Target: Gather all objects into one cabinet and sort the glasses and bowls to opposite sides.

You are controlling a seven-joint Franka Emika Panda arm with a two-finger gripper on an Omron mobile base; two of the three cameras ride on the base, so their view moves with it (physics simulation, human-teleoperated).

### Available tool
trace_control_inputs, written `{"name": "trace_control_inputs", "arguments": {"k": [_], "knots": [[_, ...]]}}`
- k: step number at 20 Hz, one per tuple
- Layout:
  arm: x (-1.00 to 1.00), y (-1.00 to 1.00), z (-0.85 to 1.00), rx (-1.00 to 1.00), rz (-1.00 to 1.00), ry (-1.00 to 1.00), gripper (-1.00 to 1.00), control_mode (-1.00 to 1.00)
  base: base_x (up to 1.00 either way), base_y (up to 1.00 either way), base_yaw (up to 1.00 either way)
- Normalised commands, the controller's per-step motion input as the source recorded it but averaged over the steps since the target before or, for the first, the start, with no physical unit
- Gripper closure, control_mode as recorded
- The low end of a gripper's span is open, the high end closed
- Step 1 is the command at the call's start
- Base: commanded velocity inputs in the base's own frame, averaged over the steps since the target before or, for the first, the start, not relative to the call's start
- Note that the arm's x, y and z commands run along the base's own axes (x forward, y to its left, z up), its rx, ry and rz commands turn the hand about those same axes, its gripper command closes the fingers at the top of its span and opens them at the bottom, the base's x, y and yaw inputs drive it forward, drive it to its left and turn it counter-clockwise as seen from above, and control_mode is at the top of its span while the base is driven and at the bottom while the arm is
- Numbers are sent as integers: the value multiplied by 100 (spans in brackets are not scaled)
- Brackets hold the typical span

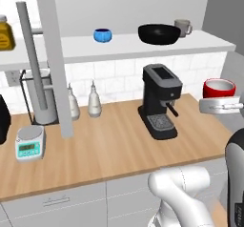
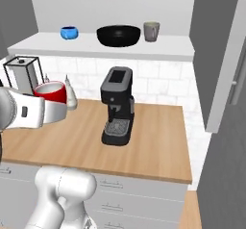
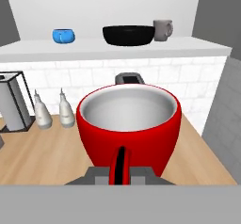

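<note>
The gripper [image 3: 121, 175] was clamped narrowly on the handle of the red cup [image 3: 128, 124], carrying it upright in the air above the right part of the wooden counter [image 1: 109, 145], in front of the black coffee machine [image 1: 160, 99]. Above, on the cabinet's white bottom board [image 1: 138, 45], the small blue bowl [image 1: 102, 35] sat at the left, the large black bowl [image 1: 158, 34] well to its right, and the grey-beige mug [image 1: 183, 27] just beside that bowl's right edge. Two white spray bottles [image 1: 94, 99] stood by the tiled wall.
</note>
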Motion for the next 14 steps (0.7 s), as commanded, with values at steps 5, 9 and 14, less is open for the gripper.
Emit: {"name": "trace_control_inputs", "arguments": {"k": [5,9,14], "knots": [[0,0,0,0,0,0,100,100,44,32,0],[0,0,0,0,0,0,100,100,35,18,0],[0,0,0,0,0,0,100,100,36,0,0]]}}
